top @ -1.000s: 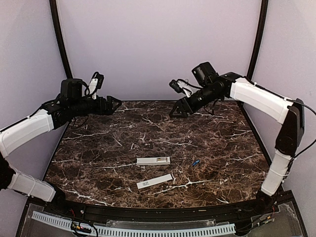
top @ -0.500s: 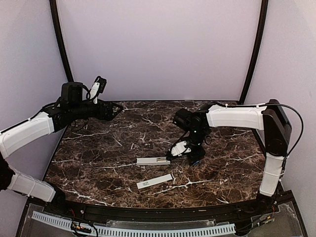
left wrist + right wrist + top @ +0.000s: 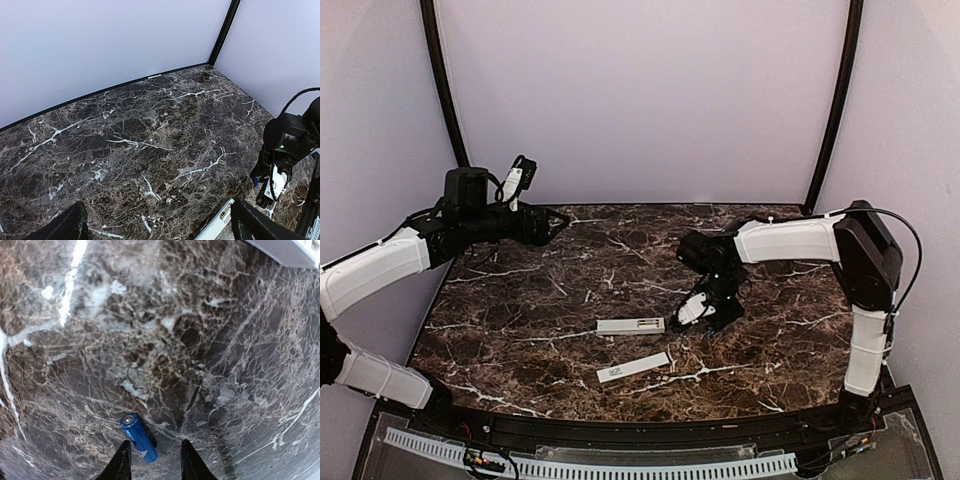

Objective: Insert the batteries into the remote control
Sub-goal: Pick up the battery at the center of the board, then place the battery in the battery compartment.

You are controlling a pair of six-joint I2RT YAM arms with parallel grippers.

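Note:
The white remote control (image 3: 631, 325) lies flat at the table's middle front, with its slot end pointing right. Its end also shows in the left wrist view (image 3: 215, 226) and a corner in the right wrist view (image 3: 290, 250). One blue battery (image 3: 138, 437) lies on the marble between my right gripper's open fingers, close to the left fingertip (image 3: 122, 460). My right gripper (image 3: 710, 318) points down at the table just right of the remote and hides the battery from above. My left gripper (image 3: 555, 215) is open and empty, held high at the back left.
A thin flat white strip with a dark label (image 3: 633, 367) lies in front of the remote. The right arm (image 3: 285, 145) shows at the right edge of the left wrist view. Purple walls enclose the marble table (image 3: 540, 300).
My right arm has swung down from the back of the table to the blue battery, then shifted a little nearer over it. My left gripper has barely moved.

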